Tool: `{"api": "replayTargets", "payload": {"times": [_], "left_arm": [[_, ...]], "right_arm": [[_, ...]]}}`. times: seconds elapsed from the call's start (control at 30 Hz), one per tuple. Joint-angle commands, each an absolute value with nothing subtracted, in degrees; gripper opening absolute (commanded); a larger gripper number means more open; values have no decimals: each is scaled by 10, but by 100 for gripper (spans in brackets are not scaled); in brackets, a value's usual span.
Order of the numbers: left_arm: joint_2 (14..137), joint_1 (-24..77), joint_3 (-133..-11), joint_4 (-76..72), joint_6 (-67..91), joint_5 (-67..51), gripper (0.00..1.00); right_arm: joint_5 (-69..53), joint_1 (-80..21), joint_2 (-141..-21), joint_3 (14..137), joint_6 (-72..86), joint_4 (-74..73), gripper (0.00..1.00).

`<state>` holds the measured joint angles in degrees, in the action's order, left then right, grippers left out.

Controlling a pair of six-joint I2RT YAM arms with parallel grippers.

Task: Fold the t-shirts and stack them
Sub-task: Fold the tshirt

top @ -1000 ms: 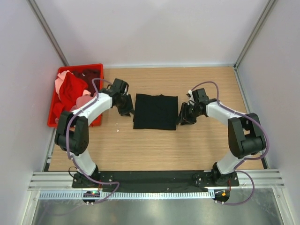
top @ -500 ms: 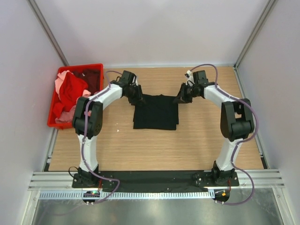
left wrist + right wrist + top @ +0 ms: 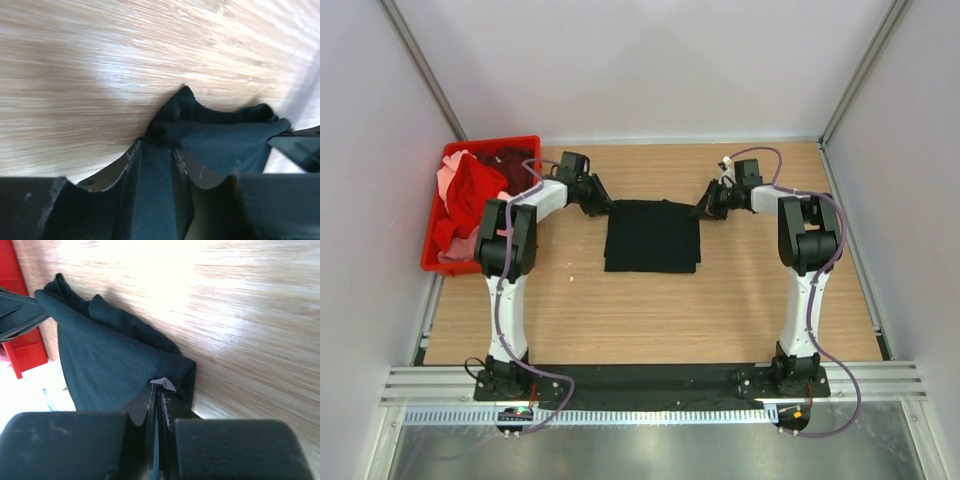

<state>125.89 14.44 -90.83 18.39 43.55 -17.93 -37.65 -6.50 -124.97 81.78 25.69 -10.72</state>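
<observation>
We see the flat, folded black cloth t-shirt lying on the light wooden table, to the right of the red plastic crate and apart from it. Our left gripper is part open at the shirt's back corner nearer the crate, with cloth between its fingers. Our right gripper is clamped tight on the back corner farther from the crate. Red, pink and maroon cloth t-shirts lie heaped inside the crate.
</observation>
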Motion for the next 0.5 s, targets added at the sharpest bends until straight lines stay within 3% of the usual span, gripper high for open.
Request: {"api": "replayTargets", "payload": {"times": [0.0,0.17,0.27,0.3,0.47], "left_arm": [[1262,142,-882,159,466,-131,33],[1240,140,-889,160,456,-126,35],[1215,140,-900,169,446,-146,36],[1196,139,-906,177,438,-156,36],[1120,140,-919,232,409,-170,38]], "right_arm": [[-326,-64,-1251,775,264,-40,7],[-331,-60,-1254,773,266,-36,9],[-344,-60,-1227,773,280,-29,20],[-344,-59,-1205,777,284,-37,29],[-344,-59,-1139,794,295,-81,43]]}}
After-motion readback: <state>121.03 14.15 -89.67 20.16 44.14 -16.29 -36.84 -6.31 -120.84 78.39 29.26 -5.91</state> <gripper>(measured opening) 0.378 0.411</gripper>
